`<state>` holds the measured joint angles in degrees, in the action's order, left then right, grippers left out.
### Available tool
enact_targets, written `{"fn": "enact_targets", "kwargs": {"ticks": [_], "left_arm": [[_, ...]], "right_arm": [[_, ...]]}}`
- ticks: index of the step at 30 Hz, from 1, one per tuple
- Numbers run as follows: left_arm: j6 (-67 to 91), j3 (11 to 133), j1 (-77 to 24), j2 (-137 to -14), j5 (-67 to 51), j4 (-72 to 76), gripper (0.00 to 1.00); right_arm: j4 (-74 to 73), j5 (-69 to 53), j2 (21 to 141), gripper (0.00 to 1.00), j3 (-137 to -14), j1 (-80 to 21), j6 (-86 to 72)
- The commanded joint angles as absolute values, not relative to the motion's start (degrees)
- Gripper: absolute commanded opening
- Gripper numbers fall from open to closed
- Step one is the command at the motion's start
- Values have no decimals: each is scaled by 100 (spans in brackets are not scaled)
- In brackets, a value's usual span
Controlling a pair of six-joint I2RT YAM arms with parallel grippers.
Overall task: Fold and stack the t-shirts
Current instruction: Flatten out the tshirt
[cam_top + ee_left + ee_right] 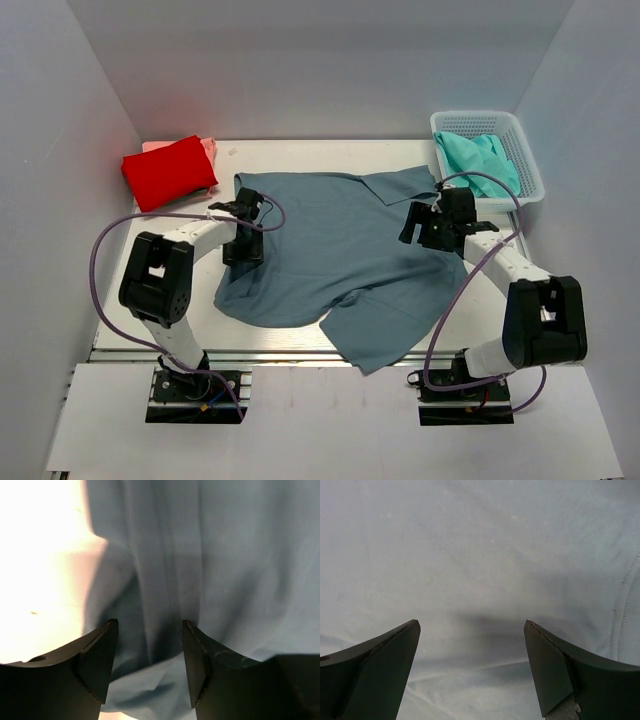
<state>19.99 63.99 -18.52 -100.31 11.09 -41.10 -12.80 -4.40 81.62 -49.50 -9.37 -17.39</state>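
Note:
The dusty blue-grey t-shirt (330,260) lies spread and rumpled across the middle of the table. My left gripper (243,250) is open over its left edge; the left wrist view shows a fold of the blue-grey cloth (150,680) between the fingers (97,660). My right gripper (415,232) is open over the shirt's right side, near a sleeve; the right wrist view shows flat cloth (475,580) under the spread fingers (555,670). A folded red t-shirt (168,170) lies on a pink one (208,147) at the back left. A teal t-shirt (478,158) lies in the basket.
The white mesh basket (530,165) stands at the back right corner. White walls close in the table on the left, back and right. Purple cables loop from both arms. The table's front edge (300,355) runs under the shirt's lowest part, which hangs over it.

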Motion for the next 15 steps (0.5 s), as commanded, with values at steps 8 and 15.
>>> {"fn": "enact_targets", "kwargs": {"ticks": [8,15], "left_arm": [[1784,6117,-2030,-9658,342,-3506,63],[1898,6240,-2030,-9423,554,-3578,56]], "right_arm": [[-967,-694,8473,90,-5010,-940,-1731],[-976,-791,8560,90,-5062,-940,-1714]]}}
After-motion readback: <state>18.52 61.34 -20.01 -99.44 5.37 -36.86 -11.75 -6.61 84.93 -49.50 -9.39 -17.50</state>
